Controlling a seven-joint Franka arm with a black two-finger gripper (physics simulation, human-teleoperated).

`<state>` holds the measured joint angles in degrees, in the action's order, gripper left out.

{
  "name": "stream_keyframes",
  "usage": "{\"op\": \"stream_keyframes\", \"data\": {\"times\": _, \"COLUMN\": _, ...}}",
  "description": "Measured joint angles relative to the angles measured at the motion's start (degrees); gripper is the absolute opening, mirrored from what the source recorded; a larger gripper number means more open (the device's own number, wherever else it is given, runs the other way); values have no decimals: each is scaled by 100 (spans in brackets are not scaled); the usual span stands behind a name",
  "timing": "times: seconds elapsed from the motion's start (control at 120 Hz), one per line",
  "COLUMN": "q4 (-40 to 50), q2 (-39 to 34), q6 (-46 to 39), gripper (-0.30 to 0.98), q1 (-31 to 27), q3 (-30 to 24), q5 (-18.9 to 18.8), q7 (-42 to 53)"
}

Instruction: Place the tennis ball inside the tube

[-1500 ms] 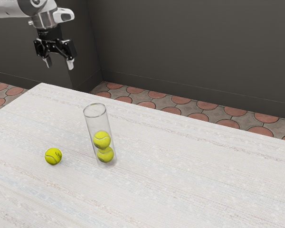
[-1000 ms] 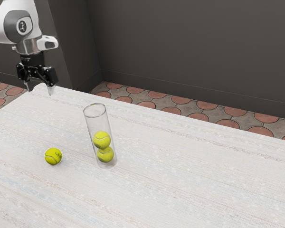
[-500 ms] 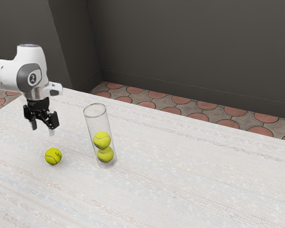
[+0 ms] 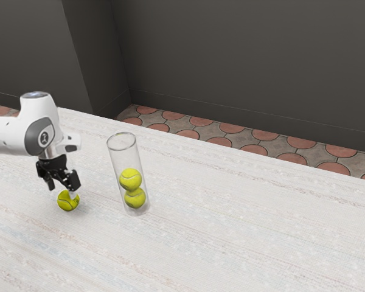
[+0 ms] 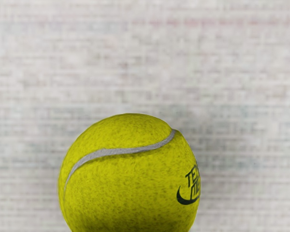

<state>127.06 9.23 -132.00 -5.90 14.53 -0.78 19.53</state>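
Tennis ball [image 4: 65,203], yellow-green, round and felt-covered with a pale curved seam and dark printed lettering, rests on the white woven-pattern tabletop [image 4: 231,231], outside the tube. Its position is unchanged from the preceding exterior views. The black two-finger gripper [image 4: 62,191] has descended from above the ball to the level of its upper part. The jaws stand apart, in the open condition, one finger overlapping the ball's near face in the exterior view; contact on both sides is not evident, so no grip is established. The wrist view places the ball directly beneath the hand. This change completes most of the approach: the step in hand is judged to be final alignment prior to grasping. Closing off-center could roll the ball; verify that it is centered between the fingers, then close and lift. Well apart toward the exterior view's right, the clear cylindrical tube [image 4: 114,159] stands with its mouth upward, holding an upper yellow-green ball [image 4: 131,179] stacked on a lower yellow-green ball [image 4: 134,198]. Unoccupied space remains above that stack. Insertion will require raising the ball above the rim and centering it before release; striking the rim could tip the tube. Beyond the tabletop lie the red-and-gray tiled floor [image 4: 249,146] and the dark gray wall [image 4: 231,61].
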Motion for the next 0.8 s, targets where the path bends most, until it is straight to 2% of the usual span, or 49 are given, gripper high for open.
{"op": "stream_keyframes", "data": {"times": 0.8, "q4": -278, "q2": 919, "q6": -450, "gripper": 69, "q1": 7, "q3": 59, "q5": 352, "q7": 301}}
